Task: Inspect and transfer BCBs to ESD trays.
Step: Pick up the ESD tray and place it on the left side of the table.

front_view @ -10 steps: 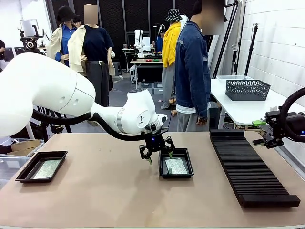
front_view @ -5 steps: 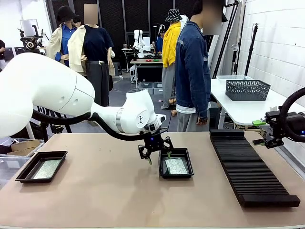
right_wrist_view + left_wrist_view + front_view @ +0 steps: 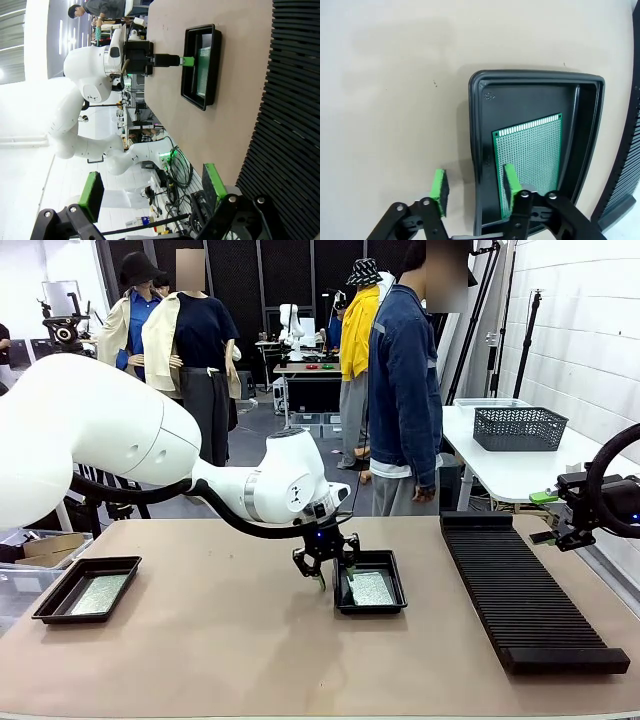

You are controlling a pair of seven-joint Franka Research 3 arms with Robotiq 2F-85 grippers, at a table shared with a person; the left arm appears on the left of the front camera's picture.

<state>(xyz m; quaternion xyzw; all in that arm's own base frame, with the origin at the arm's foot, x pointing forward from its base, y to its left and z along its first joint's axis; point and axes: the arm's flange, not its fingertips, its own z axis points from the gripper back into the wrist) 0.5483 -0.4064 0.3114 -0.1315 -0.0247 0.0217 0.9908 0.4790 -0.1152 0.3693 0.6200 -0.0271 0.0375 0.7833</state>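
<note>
Right now we have our left gripper [image 3: 334, 579] low over the middle of the tabletop [image 3: 250, 650], its fingers apart and straddling the left rim of the middle ESD tray [image 3: 396, 600]. In the left wrist view, one green pad [image 3: 439, 185] hangs outside the tray over bare tabletop and the other pad [image 3: 511, 181] sits inside it, over the near edge of the BCB [image 3: 532, 155] lying flat on the tray floor. We cannot tell whether that inner pad touches the board. The board lies toward one side of the tray, a strip of black floor showing along its other sides.

Our second ESD tray [image 3: 60, 602] rests near the tabletop's left edge with another BCB [image 3: 100, 594] flat inside it, well apart from the left gripper.

Our right gripper [image 3: 551, 516] is held off the tabletop's right edge, beyond the far end of the long black ribbed rack [image 3: 525, 595] that runs along that side. In the right wrist view its green pads [image 3: 212, 183] stand wide apart with nothing between them, looking across the rack toward the middle tray and the left arm.

A person in a denim jacket [image 3: 403, 380] stands at the far edge of the tabletop, behind the middle tray. A grey mesh basket [image 3: 519, 427] sits on a white side table [image 3: 500, 472] beyond the rack.
</note>
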